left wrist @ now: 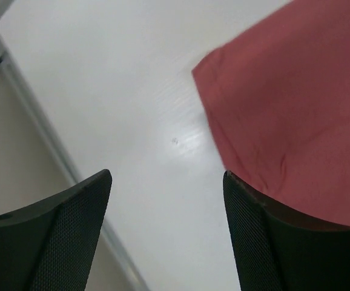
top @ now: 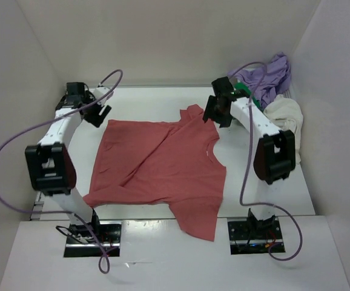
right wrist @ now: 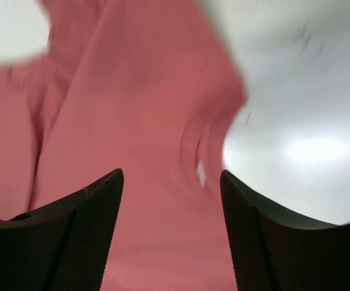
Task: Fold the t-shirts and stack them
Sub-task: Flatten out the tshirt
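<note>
The salmon-red shirt (top: 163,163) lies spread mid-table. The left gripper (top: 96,115) and right gripper (top: 214,112), jaws apart, hover at its far corners.

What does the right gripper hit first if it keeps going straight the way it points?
The right gripper would likely meet the salmon-red t-shirt, lying straight ahead between its open jaws; depth unclear.

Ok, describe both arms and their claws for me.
Both the left arm and right arm are slim white links with chunky black joint housings, each trailed by a looping lavender cable. The left claw and right claw have black fingers with a fine mesh texture.
</note>
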